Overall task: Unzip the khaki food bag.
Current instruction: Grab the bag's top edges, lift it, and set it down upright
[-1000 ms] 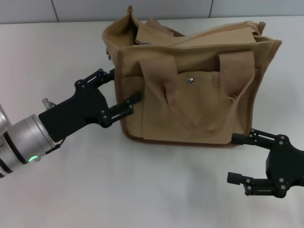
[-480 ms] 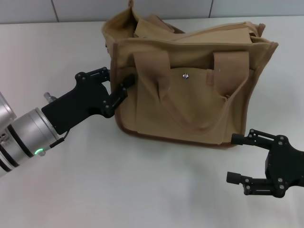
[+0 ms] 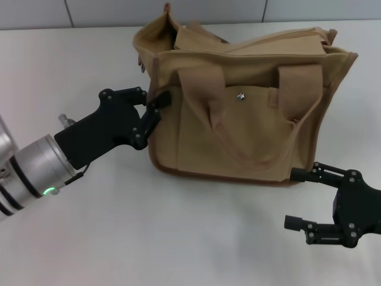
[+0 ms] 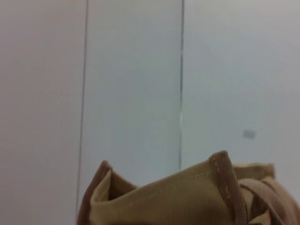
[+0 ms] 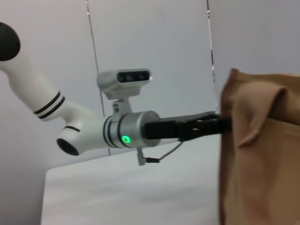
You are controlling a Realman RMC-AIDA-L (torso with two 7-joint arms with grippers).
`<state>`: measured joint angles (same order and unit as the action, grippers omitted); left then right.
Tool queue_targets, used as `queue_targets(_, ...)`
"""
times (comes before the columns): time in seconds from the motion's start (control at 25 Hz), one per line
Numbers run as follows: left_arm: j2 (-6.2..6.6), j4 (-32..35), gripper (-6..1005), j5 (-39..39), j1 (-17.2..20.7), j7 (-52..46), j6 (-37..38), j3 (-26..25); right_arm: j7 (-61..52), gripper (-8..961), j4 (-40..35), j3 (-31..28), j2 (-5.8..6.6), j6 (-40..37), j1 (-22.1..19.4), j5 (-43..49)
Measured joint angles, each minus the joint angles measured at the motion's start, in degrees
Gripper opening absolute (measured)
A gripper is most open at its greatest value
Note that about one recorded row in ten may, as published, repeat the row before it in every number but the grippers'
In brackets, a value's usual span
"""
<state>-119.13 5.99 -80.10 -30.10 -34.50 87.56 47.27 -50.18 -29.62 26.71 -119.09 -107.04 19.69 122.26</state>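
The khaki food bag [image 3: 250, 128] stands upright on the white table, its two wide handles hanging over the front pocket with the metal snap [image 3: 241, 95]. Its top flap stands up at the far left end [image 3: 164, 27]. My left gripper [image 3: 155, 102] is shut on the bag's left front corner seam, about mid-height. The bag's top edge shows in the left wrist view [image 4: 187, 197]. My right gripper [image 3: 292, 198] is open and empty, low over the table, just in front of the bag's right bottom corner. The right wrist view shows the bag's side [image 5: 258, 150] and the left gripper [image 5: 213, 125] against it.
The white table [image 3: 178, 238] stretches in front of and left of the bag. A grey panelled wall [image 3: 119, 12] runs behind the table's far edge. My left arm [image 3: 36, 170] reaches in from the left front.
My left gripper's fingers have closed together on the bag's left front corner and risen a little. The bag shifted slightly left, then back right. The right arm has not moved.
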Motion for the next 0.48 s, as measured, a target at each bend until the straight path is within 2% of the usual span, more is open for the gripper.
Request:
queue_targets(0.08, 0.22, 1.4, 140, -0.1, 0.6, -0.1, 2.3, 0.4, 0.0, 841, 0.0, -1.1, 0.00, -0.2, 0.0, 0.0)
queue_targets(0.24, 0.34, 6.2, 75, -0.1, 2.0, -2.3, 6.0, 0.6, 0.0, 840, 1.1, -7.1, 0.01, -1.0, 0.0, -0.8)
queue_targets(0.48, 0.47, 14.2, 75, -0.1, 3.2, -7.1, 9.3, 1.7, -0.8, 840, 3.9, -15.1, 0.38, -3.1, -1.6, -7.9)
